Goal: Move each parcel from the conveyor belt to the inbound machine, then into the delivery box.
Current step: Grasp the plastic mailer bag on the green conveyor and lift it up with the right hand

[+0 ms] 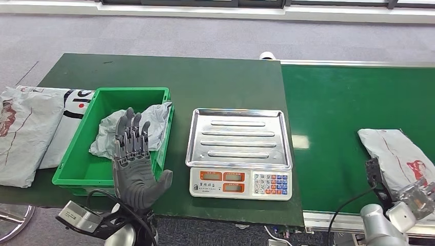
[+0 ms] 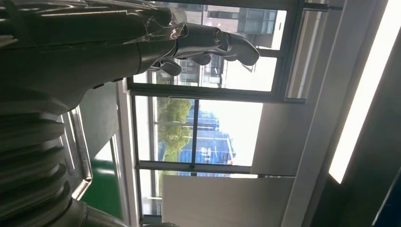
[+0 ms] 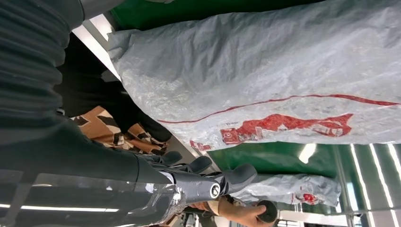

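Note:
A grey parcel with red print lies on the green conveyor belt at the right; the right wrist view shows it close up. My right hand sits at the parcel's near edge, beside it and holding nothing, its fingers loosely apart. My left hand is raised with fingers spread and empty over the near rim of the green delivery box. A crumpled grey parcel lies inside that box. The scale with a silver tray stands between box and belt, bare.
Two flat grey bags lie on the dark green table left of the box. A second parcel lies farther along the belt, with a person's hand near it. The left wrist view looks up at windows past my hand.

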`<state>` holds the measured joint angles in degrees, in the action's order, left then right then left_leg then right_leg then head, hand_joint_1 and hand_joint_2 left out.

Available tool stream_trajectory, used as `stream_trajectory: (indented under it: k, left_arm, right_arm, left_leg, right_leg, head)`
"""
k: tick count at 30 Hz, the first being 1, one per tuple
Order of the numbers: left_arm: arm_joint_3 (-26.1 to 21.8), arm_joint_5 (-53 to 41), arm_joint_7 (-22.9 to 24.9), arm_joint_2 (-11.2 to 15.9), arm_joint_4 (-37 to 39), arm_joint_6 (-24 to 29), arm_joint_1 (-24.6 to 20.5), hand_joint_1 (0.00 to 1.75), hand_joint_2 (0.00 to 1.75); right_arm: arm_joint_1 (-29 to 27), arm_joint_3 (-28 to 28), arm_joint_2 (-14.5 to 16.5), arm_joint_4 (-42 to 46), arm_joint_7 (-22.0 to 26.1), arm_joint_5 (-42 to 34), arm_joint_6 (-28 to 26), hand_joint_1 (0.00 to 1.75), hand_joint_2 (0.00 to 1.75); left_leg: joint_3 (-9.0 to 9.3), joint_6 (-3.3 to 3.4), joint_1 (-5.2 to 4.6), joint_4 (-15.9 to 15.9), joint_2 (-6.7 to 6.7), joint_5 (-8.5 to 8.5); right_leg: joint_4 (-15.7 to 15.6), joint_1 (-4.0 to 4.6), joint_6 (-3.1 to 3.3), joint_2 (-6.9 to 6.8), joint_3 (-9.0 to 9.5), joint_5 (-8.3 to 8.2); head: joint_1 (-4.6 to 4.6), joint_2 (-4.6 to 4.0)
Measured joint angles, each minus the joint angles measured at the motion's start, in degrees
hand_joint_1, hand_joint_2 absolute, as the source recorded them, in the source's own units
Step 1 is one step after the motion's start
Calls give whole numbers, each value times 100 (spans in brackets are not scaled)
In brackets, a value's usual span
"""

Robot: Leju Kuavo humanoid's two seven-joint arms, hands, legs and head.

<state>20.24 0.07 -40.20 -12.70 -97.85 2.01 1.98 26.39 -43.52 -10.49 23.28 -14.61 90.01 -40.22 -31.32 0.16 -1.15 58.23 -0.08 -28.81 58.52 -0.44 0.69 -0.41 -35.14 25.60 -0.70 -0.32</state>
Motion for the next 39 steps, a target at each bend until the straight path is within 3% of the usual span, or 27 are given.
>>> stream_trajectory:
  k: [4,9,16,20,25,32,34,35,39]
  left_arm:
    - [-227,57,1,-32,62,-318,34,0,175]
    - [-674,301,-1,-111,153,-1401,120,0,175]
    - [-1178,480,1,-180,308,-1976,207,0,175]
    - [-1314,394,1,-198,390,-1918,221,0,175]
    - [-1440,262,1,-203,556,-1789,214,0,175]
    - [-1475,189,1,-205,688,-1514,204,0,175]
    - [-1475,187,1,-205,712,-1446,202,0,175]
    - [-1475,181,0,-205,720,-1391,201,0,175]
    - [-1475,172,-1,-205,764,-1227,191,0,175]
  right_arm:
    - [0,0,-29,-86,-2,0,1,0,175]
    - [-1,0,-54,-161,-9,0,15,0,175]
    - [-7,-19,-67,-242,-12,0,78,0,175]
    - [-7,-78,-79,-278,-22,-10,371,175,175]
    - [20,-211,-90,-300,96,-85,1329,175,175]
    - [24,-334,-90,-303,290,-112,1352,175,175]
    - [2,-361,-68,-256,603,-234,1015,175,175]
    - [-44,-394,-8,-106,998,-415,745,175,175]
    - [-274,-734,686,1478,3589,-1554,30,175,175]
  left_leg:
    - [1,0,0,0,0,0]
    - [3,0,0,0,1,0]
    - [3,0,0,0,4,0]
    - [4,0,0,0,6,0]
    - [19,1,2,0,19,-1]
    - [19,3,0,6,20,-2]
    - [17,3,0,7,18,-2]
    - [9,3,0,6,16,-2]
    - [-27,-1,6,3,26,-6]
  right_leg:
    - [0,0,0,1,0,0]
    - [0,4,0,4,-1,0]
    - [0,7,0,7,-3,0]
    - [0,8,0,9,-3,0]
    - [-4,14,-1,24,11,0]
    - [-6,11,-10,25,16,-6]
    - [-5,10,-11,24,15,-7]
    - [-5,10,-11,23,15,-7]
    - [-3,6,-8,32,0,-4]
  head:
    - [0,1]
    - [-2,1]
    - [-2,1]
    - [-2,0]
    - [-1,-1]
    - [-2,0]
    - [-2,-1]
    - [-2,-1]
    - [-1,-1]
